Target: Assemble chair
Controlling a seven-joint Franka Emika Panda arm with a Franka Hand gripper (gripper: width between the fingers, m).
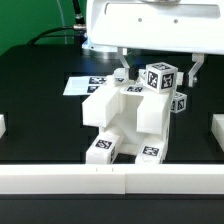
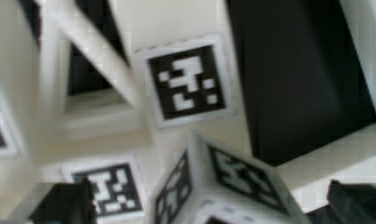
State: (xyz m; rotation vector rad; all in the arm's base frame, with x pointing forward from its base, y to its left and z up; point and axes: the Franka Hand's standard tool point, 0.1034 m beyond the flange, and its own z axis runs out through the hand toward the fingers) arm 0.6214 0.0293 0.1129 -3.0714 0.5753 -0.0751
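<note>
White chair parts (image 1: 125, 115) carry black-and-white square tags (image 2: 185, 85); pincer (image 1: 157, 74) spread wide.

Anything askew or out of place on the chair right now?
One thing: the tagged part at the top of the chair, between the fingers of the open end effector, sits tilted against the squarer blocks below. I cannot tell whether it is seated. Nothing looks broken or spilled.
</note>
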